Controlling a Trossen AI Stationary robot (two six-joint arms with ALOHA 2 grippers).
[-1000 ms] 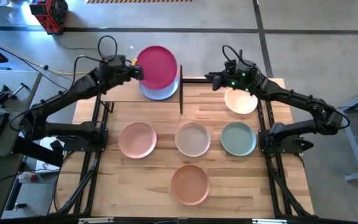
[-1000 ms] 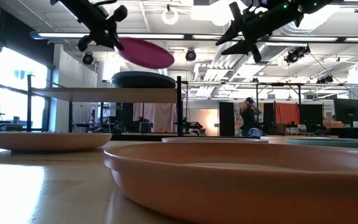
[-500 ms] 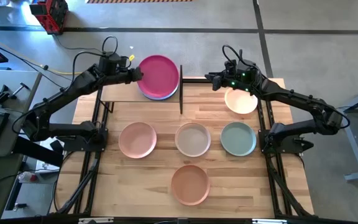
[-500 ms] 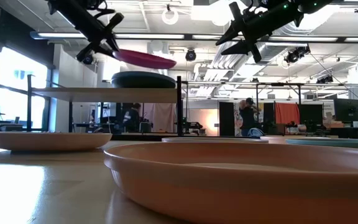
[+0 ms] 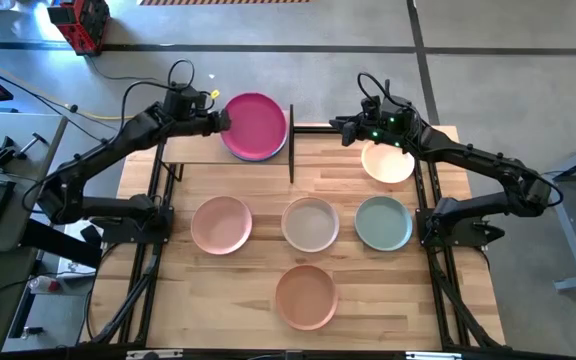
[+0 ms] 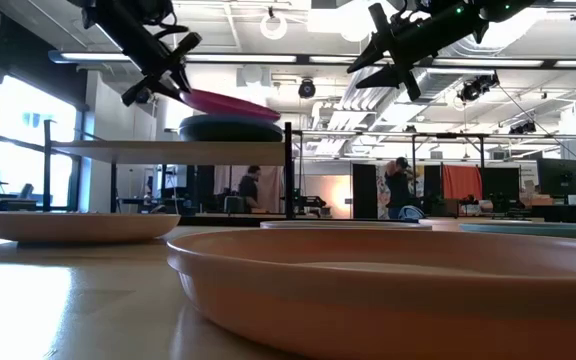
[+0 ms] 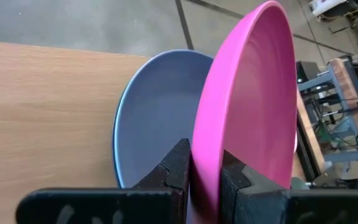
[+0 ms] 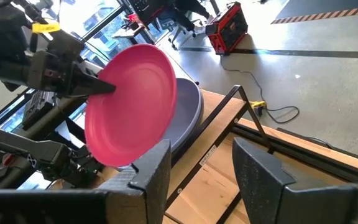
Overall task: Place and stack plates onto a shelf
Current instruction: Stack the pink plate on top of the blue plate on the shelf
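My left gripper (image 5: 220,120) is shut on the magenta plate (image 5: 256,126), holding it over the blue plate (image 7: 151,112), which lies on the light-wood shelf (image 5: 193,150). In the low view the magenta plate (image 6: 230,103) slopes down toward the dark-looking stack (image 6: 230,129) on the shelf (image 6: 168,151). I cannot tell whether they touch. My right gripper (image 5: 346,128) hovers open beyond the shelf's right end, above the table, with the cream plate (image 5: 388,163) beneath its arm. My left gripper pinches the magenta plate's rim (image 7: 205,163) on its side toward the table's left, one finger (image 7: 178,167) on each face. The fingers come from the table's left, slanting down. The plate is tilted, its free edge (image 6: 273,110) lowest, just over the stack.
The pink (image 5: 221,224), beige (image 5: 311,223), sage green (image 5: 384,222) and peach-orange (image 5: 306,296) plates lie flat on the plank tabletop. A black post (image 5: 291,150) stands at the shelf's right end. People move in the room behind the table.
My left gripper has moved down toward the shelf and tipped the magenta plate from a steep tilt to a shallower one, so it now hangs lower, close over the blue plate.
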